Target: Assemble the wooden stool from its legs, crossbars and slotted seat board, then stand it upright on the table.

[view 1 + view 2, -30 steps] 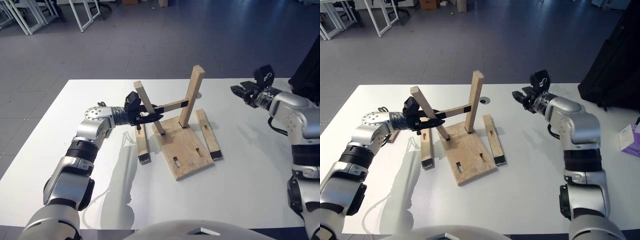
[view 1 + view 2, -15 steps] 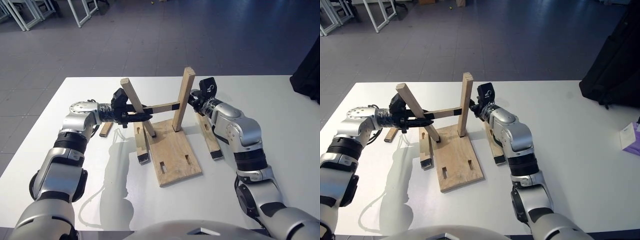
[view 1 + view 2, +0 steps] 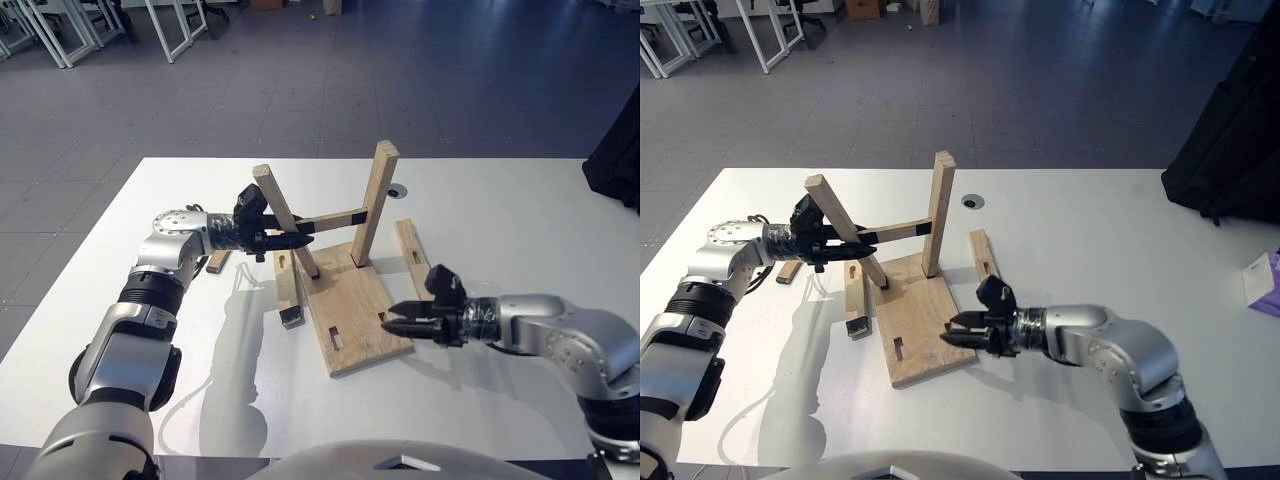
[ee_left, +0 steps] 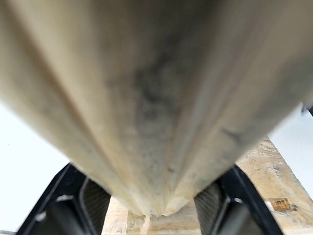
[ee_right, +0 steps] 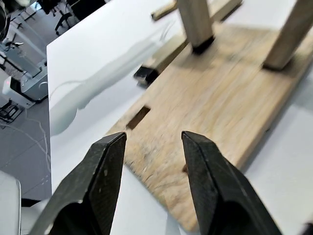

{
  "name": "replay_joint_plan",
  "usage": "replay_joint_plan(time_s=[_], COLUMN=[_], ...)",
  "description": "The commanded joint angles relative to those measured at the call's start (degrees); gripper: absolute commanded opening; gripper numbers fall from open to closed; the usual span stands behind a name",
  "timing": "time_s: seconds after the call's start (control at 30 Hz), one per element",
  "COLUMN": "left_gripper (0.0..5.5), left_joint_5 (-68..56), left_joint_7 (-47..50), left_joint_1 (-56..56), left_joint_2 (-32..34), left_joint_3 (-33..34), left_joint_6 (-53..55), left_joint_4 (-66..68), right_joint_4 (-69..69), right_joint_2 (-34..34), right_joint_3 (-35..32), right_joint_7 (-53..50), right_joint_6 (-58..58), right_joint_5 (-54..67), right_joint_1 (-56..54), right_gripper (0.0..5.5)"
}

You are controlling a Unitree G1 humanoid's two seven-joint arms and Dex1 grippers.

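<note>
The slotted seat board (image 3: 352, 318) lies flat on the white table. Two legs stand in it: an upright leg (image 3: 372, 205) and a tilted leg (image 3: 280, 218), joined by a crossbar (image 3: 338, 218). My left gripper (image 3: 292, 238) is shut on the tilted leg (image 4: 146, 98) about halfway up, where the crossbar meets it. My right gripper (image 3: 388, 322) hovers open at the board's near right corner, its fingers (image 5: 105, 176) spread over the board's edge (image 5: 220, 107) with nothing between them.
A loose leg (image 3: 288, 295) lies flat along the board's left side and another (image 3: 410, 245) along its right. A short wooden piece (image 3: 217, 262) rests under my left forearm. A round table port (image 3: 398, 191) sits behind the upright leg.
My right arm has swung from beside the upright leg down to the board's near right corner, gripper open. My left gripper keeps its hold on the tilted leg. The head camera has shifted.
</note>
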Motion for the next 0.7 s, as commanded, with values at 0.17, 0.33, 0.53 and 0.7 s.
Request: replay_joint_plan(time_s=[0.17, 0.33, 0.53, 0.7], left_gripper=[2.04, 2.04, 3.07, 3.37], left_joint_5=[13.2, 12.3, 14.0, 15.9], left_joint_7=[2.4, 2.6, 1.8, -2.2], left_joint_1=[10.5, 8.2, 4.6, 2.6], left_joint_2=[-4.4, -4.0, -1.8, 2.7], left_joint_3=[-9.5, -7.9, -3.7, -0.9], left_joint_6=[0.5, 0.2, 0.7, 1.8], left_joint_4=[2.9, 3.4, 3.3, 0.4], right_joint_4=[0.3, 0.2, -0.1, -0.8], right_joint_2=[0.3, 0.3, 0.8, 1.3], right_joint_3=[6.3, 6.7, 7.5, 7.5], right_joint_7=[-4.6, -5.4, -6.8, -8.5], right_joint_6=[-4.5, -5.3, -6.3, -6.6], right_joint_5=[-6.1, -7.0, -7.8, -7.8], right_joint_1=[3.0, 4.0, 5.6, 7.3], right_gripper=[2.09, 2.09, 2.06, 2.06])
